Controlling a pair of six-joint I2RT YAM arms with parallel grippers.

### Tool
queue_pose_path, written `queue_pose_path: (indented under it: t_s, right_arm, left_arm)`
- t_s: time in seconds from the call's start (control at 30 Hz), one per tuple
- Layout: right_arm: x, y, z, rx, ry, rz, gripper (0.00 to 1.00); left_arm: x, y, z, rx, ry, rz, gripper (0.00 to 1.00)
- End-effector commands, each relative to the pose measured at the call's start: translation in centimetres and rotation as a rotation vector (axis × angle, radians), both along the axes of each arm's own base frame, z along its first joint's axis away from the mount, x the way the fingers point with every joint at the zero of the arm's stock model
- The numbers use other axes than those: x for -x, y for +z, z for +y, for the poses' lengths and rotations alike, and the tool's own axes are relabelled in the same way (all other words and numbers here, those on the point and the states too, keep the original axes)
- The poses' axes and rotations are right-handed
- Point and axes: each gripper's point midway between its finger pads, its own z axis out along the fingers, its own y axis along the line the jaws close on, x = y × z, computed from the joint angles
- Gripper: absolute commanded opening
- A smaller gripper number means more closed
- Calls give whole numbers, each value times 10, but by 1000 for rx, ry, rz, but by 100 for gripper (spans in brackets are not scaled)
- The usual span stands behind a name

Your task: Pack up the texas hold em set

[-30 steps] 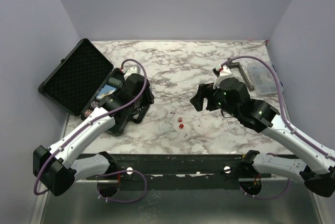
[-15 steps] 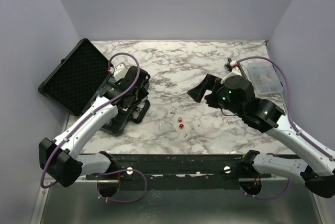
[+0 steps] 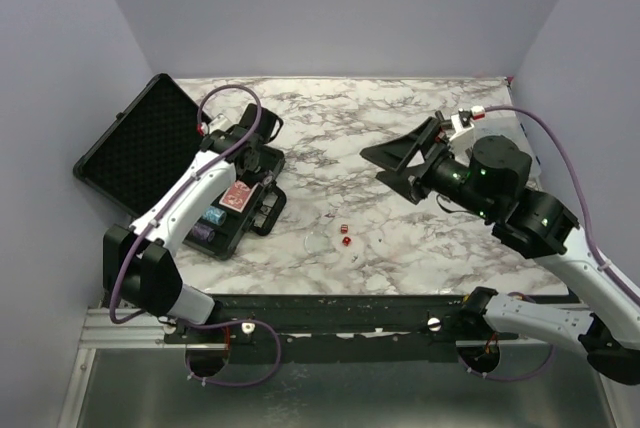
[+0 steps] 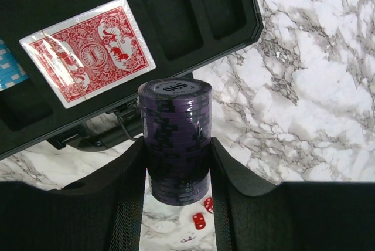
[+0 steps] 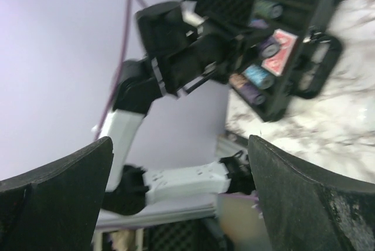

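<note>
Two red dice (image 3: 347,241) lie nearest the arm bases, side by side on the marble table (image 3: 330,118). They sit a little toward 6 o'clock from its middle and touch nothing else. Toward 9 o'clock from them is the open black case (image 4: 205,10), its tray flat on the table by the left edge. In the tray's nearest compartments are a dark chip stack (image 3: 203,235) and, just beyond it, a blue chip stack (image 3: 212,218), both lying on their sides. Farther in, a red-backed card deck (image 3: 237,196) lies back up in its own recess. At the deck's 1 o'clock the left gripper (image 4: 177,157) hangs over the tray's right-hand rim. Its fingers (image 4: 132,169) are clamped on either side of a purple chip stack (image 4: 174,116), whose top chip reads 500. That stack hangs clear of the case. Across the table, at about 3 o'clock from the left gripper and well apart from it, the right gripper (image 5: 180,145) hovers above bare marble. It points toward 9 o'clock, with its jaws spread wide and nothing between them. Farthest back, toward 10 o'clock, the case's lid (image 3: 140,148) leans open toward the left wall, its bumpy foam lining facing the tray.
</note>
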Motion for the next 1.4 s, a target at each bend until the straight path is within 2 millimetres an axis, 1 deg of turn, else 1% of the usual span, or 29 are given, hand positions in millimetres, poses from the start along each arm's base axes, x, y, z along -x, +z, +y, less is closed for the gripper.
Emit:
queue_pose_path:
  t_s: [0.0,0.07,0.23,0.37,0.4,0.53,0.67,0.8,0.87,0.97,1.07,1.13,1.2,1.3,1.37]
  right_arm:
    - [35,50,5,-248,142,-45,100]
    - [39,56,4,-288,152,-41,100]
    - [42,61,2,-347,158,-41,100]
    - [41,60,3,-358,151,-32,100]
    - [39,56,4,-353,148,-24,100]
    - [40,57,10,-391,174,-23,100]
    - [34,50,9,-407,143,-10,100]
    - [29,36,21,-411,161,47,100]
    - [27,33,28,-406,176,61,99]
    - [26,37,29,-422,177,60,100]
    - [25,46,24,-425,160,11,100]
    - [22,38,26,-403,151,25,100]
    - [15,25,28,-353,122,44,100]
    - [-3,-5,27,-246,32,90,100]
    - [-11,-19,24,-199,-17,103,100]
  left_arm:
    - [-16,9,-1,46,55,2,0]
    - [-21,2,1,47,72,23,0]
    - [-34,-14,1,51,89,76,0]
    - [-41,-24,3,54,108,103,0]
    - [-42,-26,3,56,112,108,0]
    - [-47,-31,9,64,133,123,0]
    - [-55,-33,14,65,137,131,0]
    - [-63,-36,22,64,149,139,0]
    - [-66,-39,26,60,157,146,0]
    - [-70,-42,31,54,162,155,0]
    - [-75,-43,35,51,165,156,0]
    - [-79,-45,37,48,163,160,0]
    - [-81,-48,38,49,163,167,0]
    - [-88,-52,39,47,161,176,0]
    - [-90,-56,41,46,168,185,0]
